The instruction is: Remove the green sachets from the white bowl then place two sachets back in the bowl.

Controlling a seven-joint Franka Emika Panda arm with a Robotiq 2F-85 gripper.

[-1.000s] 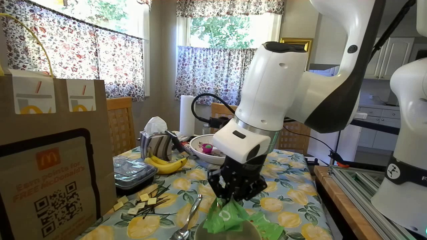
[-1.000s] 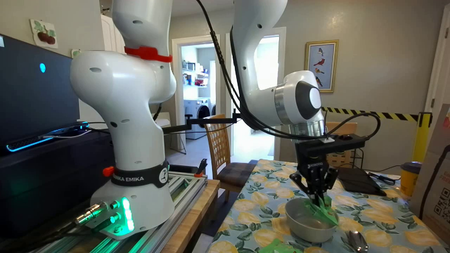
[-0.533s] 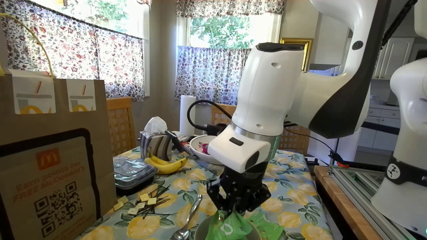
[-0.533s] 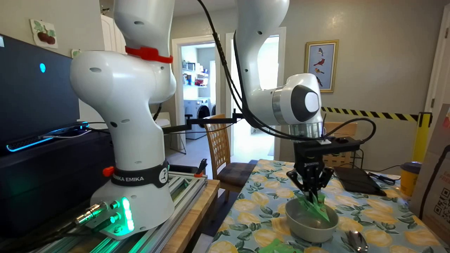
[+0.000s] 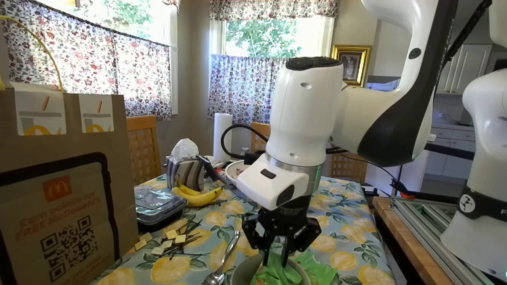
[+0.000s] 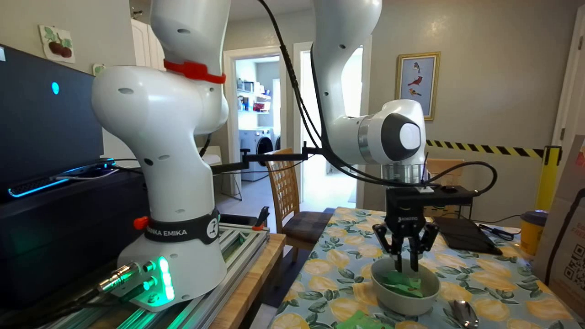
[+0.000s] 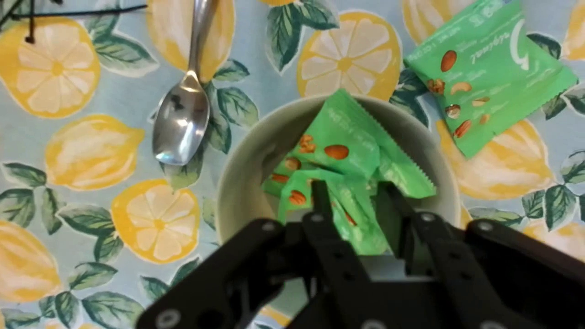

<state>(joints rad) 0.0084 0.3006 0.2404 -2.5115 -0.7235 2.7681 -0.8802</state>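
Observation:
The white bowl [image 7: 228, 196] holds at least two overlapping green sachets, one with a pointed corner [image 7: 347, 132] raised toward the rim and another [image 7: 365, 235] lying in front of it. My gripper [image 7: 352, 185] points down into the bowl with its fingers parted, and the front sachet lies below and between them, not pinched as far as I can see. In an exterior view the gripper [image 6: 406, 270] shows a clear gap between its fingertips, just over the sachets [image 6: 402, 283]. One more green sachet [image 7: 493, 73] lies flat on the tablecloth beside the bowl.
A metal spoon [image 7: 183, 119] lies close to the bowl. Farther off are yellow bananas [image 5: 200, 198], a lidded dark container [image 5: 158, 206], scattered sticks and pale squares [image 5: 170, 241], a patterned bowl [image 5: 233, 168] and a tall paper bag [image 5: 79, 158].
A sachet that hung pinched from the fingertips above the bowl has been let go and now rests inside it. The fingers have spread apart, after the gripper came down slightly.

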